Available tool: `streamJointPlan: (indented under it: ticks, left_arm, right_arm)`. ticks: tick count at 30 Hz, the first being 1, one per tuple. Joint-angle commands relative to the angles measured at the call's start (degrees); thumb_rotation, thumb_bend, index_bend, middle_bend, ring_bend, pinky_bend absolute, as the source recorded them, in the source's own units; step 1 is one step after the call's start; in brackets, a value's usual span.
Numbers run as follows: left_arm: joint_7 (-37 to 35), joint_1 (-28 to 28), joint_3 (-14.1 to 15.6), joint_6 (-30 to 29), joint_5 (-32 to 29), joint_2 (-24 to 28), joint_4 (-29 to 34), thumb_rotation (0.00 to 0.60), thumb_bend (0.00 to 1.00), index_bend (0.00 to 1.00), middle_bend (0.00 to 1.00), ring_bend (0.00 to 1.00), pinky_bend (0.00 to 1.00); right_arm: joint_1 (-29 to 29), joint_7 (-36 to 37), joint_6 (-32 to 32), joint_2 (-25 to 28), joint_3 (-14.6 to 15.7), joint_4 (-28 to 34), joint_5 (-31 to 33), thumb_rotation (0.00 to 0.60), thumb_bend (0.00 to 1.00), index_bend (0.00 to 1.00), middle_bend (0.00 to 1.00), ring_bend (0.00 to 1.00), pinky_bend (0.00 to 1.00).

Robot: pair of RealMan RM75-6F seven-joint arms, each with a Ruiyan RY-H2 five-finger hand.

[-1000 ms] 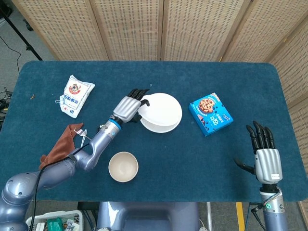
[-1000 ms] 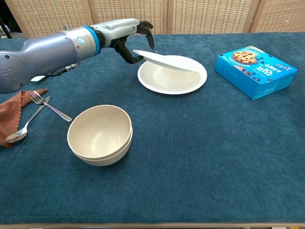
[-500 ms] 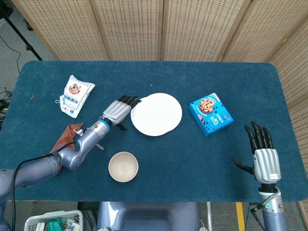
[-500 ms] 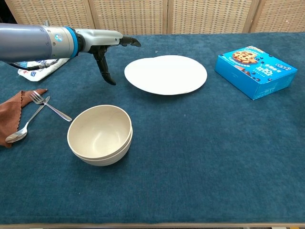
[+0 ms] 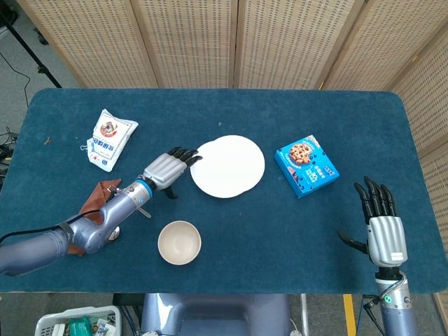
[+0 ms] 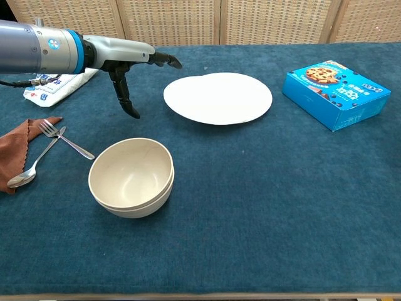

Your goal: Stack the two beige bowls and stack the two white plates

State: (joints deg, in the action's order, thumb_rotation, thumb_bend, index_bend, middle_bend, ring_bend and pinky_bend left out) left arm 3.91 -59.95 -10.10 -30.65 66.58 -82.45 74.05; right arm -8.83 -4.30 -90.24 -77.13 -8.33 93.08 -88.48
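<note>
Blue table [image 5: 231, 266]: beige bowls [image 6: 131, 177] nested; white plates [image 6: 217, 98] stacked

Your open lanes lay at the front and right; the left side was cluttered.

Bare cloth ran wide between the bowls [image 6: 131, 177] and the box [image 6: 335, 93], and before your right hand [image 5: 386, 238]. The plates [image 6: 217, 98] filled the centre, with your left hand [image 6: 125, 59] spread just beside their rim. Fork [image 6: 65, 139], spoon [image 6: 26, 172] and rag [image 6: 17, 139] crowded the left edge near the bowls, and the packet [image 5: 109, 138] sat behind them.
</note>
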Motion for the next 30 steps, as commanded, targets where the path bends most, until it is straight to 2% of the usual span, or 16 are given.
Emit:
streamJointPlan:
  ticks: [1, 5, 9, 13, 19, 30]
  left_arm:
    - [-0.8, 0.9, 1.1, -0.7, 2.4, 2.6, 3.3, 0.6, 0.1, 0.12, 0.0, 0.0, 0.0]
    - [-1.6, 1.3, 1.9, -1.1, 4.3, 4.2, 6.0, 0.6, 0.11, 0.2, 0.0, 0.0, 0.04]
    - [-1.6, 1.5, 2.9, -1.1, 5.3, 4.7, 6.3, 0.6, 0.12, 0.32, 0.03, 0.09, 0.14]
    - [-1.1, 1.4, 3.7, -0.3, 4.7, 4.5, 5.9, 0.6, 0.13, 0.4, 0.1, 0.15, 0.19]
    - [-0.1, 0.8, 4.6, 0.8, 3.5, 3.1, 4.8, 0.6, 0.14, 0.44, 0.12, 0.19, 0.23]
    - [2.9, -1.8, 4.5, 2.6, -0.4, -2.4, 1.0, 0.6, 0.14, 0.44, 0.13, 0.19, 0.23]
  right_arm:
    - [0.0, -0.1, 0.0, -0.1, 0.0, 0.0, 0.0, 0.6, 0.0, 0.0, 0.0, 0.0, 0.0]
    - [-0.1, -0.3, 0.2, -0.3, 0.0, -0.1, 0.1, 0.6, 0.0, 0.0, 0.0, 0.0, 0.0]
    - [-0.2, -0.4, 0.3, -0.3, 0.0, -0.1, 0.3, 0.6, 0.0, 0.0, 0.0, 0.0, 0.0]
    - [-0.1, -0.5, 0.3, -0.3, -0.1, -0.1, 0.3, 0.6, 0.0, 0.0, 0.0, 0.0, 0.0]
    - [-0.2, -0.5, 0.3, -0.3, -0.1, -0.2, 0.5, 0.6, 0.0, 0.0, 0.0, 0.0, 0.0]
    - [-0.2, -0.7, 0.5, -0.5, 0.0, -0.3, 0.5, 0.6, 0.0, 0.0, 0.0, 0.0, 0.0]
